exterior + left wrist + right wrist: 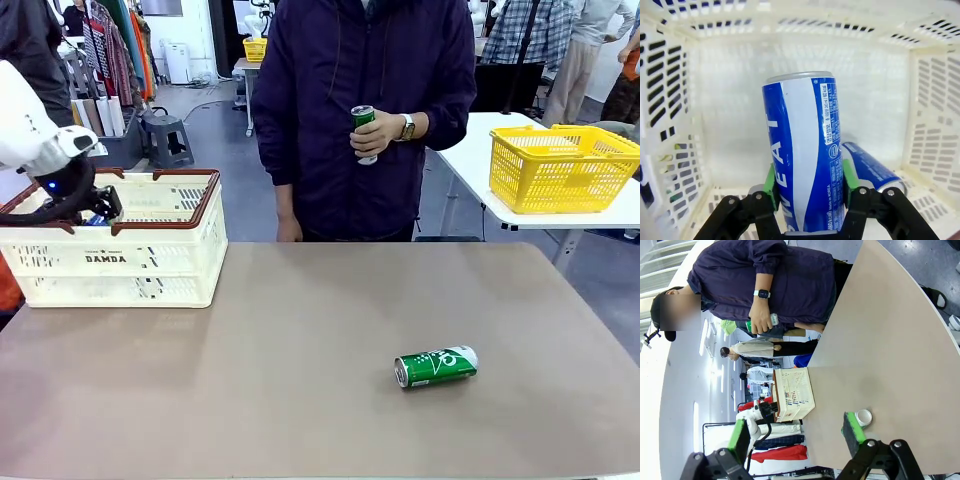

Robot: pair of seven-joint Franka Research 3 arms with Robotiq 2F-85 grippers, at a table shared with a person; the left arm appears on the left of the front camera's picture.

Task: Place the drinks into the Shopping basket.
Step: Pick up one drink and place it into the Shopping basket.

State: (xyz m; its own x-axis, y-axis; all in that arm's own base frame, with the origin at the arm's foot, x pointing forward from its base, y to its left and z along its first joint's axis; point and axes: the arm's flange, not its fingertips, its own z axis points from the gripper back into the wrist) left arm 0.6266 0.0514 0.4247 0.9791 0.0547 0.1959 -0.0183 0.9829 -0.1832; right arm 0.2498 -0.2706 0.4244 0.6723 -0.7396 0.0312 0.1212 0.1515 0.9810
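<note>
My left gripper (807,187) is shut on a blue and white drink can (802,155) and holds it inside the cream-white Shopping basket (730,100). A second blue can (872,167) lies on the basket floor just behind it. In the front view the left gripper (93,207) dips into the basket (110,262) at the table's left. A green can (436,366) lies on its side on the table, right of centre. The person's hand holds another green can (363,127). My right gripper (797,432) is open above the table, the green can's silver end (863,417) beside one finger.
A person in a dark jacket (360,110) stands at the table's far edge. A bright yellow mesh basket (560,168) sits on a white table at the back right. The brown tabletop (300,350) between the Shopping basket and the lying can is bare.
</note>
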